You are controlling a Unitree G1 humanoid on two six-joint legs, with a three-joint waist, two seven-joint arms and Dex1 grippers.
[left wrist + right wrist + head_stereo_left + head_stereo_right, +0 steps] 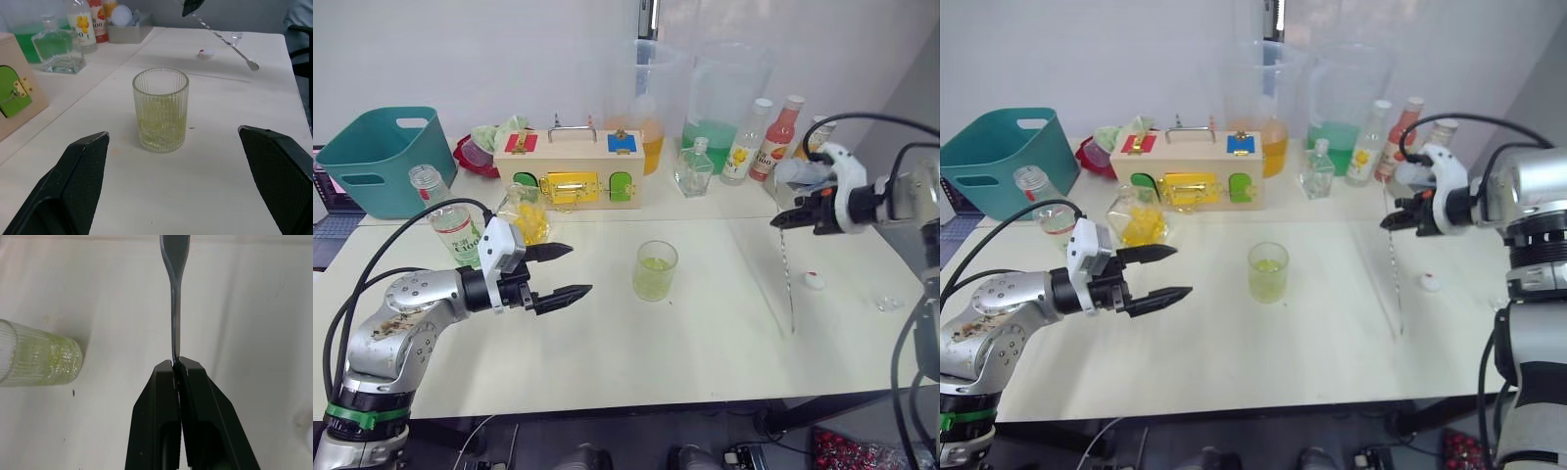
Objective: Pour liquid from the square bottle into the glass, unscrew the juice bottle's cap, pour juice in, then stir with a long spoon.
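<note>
Bright even light, soft shadows, perhaps overhead

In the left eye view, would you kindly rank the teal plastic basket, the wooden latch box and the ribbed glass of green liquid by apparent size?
1. wooden latch box and teal plastic basket: look much alike, so left unranked.
2. ribbed glass: clearly smallest, though it stands nearer the camera.

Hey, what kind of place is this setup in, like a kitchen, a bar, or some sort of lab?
Probably a robot test lab, not a kitchen: a plain white table holds a wooden latch-and-lock practice box, a teal bin and big pitchers of coloured liquid, with a laptop at the edge.
</note>
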